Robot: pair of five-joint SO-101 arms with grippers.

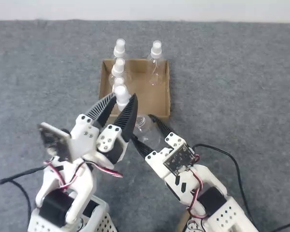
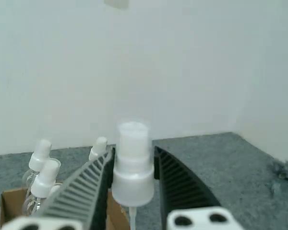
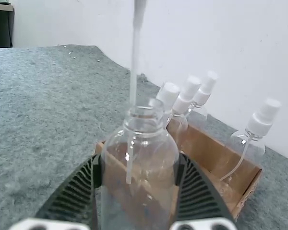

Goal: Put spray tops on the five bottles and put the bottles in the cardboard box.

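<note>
- The clear bottle (image 3: 138,158) is held in the air just outside the cardboard box's (image 1: 168,92) near wall. The right gripper's (image 1: 146,129) fingers pinch its body. It is probably light, stiff and slick.
- The spray top (image 2: 133,163) is pinched at its collar by the left gripper's (image 1: 117,104) fingers, above the bottle's neck. Its thin dip tube hangs inside the bottle and looks bendable, so a straight descent seems wise.
- Four capped bottles (image 1: 156,53) stand inside the box, and bare floor shows beside its near wall. The low walls need clearing.
</note>
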